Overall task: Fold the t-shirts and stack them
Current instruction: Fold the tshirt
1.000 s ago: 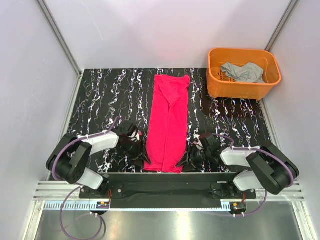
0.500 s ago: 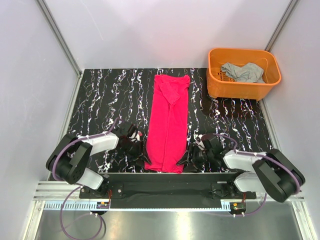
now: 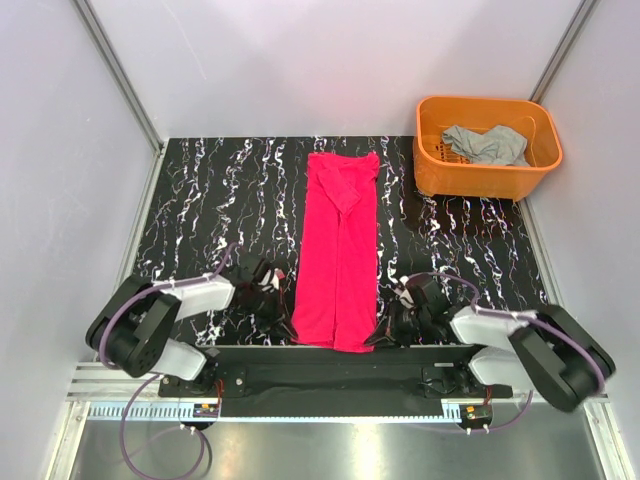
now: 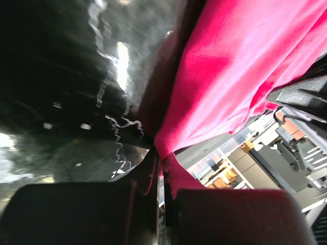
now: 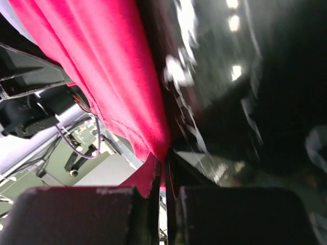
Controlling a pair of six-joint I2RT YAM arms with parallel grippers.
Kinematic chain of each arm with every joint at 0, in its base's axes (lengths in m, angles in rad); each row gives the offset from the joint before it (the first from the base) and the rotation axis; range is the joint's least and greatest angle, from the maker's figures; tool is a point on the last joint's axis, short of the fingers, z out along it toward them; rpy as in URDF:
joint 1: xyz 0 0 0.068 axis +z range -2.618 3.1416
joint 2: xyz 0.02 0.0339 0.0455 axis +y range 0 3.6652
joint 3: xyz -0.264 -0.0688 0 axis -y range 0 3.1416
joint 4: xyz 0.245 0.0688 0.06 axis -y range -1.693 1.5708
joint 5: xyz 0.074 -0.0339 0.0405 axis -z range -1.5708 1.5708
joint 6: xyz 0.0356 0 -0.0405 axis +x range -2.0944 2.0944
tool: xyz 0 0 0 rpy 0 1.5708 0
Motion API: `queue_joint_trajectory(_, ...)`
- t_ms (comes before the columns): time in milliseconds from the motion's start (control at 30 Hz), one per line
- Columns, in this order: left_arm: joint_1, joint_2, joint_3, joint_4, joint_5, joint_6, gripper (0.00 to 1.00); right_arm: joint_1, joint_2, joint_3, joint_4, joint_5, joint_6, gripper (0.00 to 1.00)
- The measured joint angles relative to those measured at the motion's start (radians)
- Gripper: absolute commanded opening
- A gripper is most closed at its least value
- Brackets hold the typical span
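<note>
left hand [image 3: 284,320]: grips red t-shirt [image 3: 338,250] at near-left corner | right hand [image 3: 379,335]: grips its near-right corner

You have bare marbled table [image 3: 220,200] on both sides of the magenta t-shirt [image 3: 340,250] — room to pass there. The orange basket [image 3: 440,180], holding the grey t-shirt [image 3: 485,145], blocks your far right corner — side walls [image 3: 60,200] hem both edges.

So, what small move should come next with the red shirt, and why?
Probably lift both near corners slightly and carry them toward the far end: left end effector and right end effector each pinch a corner of the long, flat magenta-red t-shirt.
</note>
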State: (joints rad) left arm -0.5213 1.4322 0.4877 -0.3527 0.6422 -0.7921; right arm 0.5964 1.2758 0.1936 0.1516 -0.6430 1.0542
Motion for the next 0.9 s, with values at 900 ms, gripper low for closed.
queue_joint_trajectory(900,0.121,0.224,0.649,-0.160,-0.140,-0.056,0.00,-0.318,0.249,0.647,-0.541,0.003,-0.287,0.00)
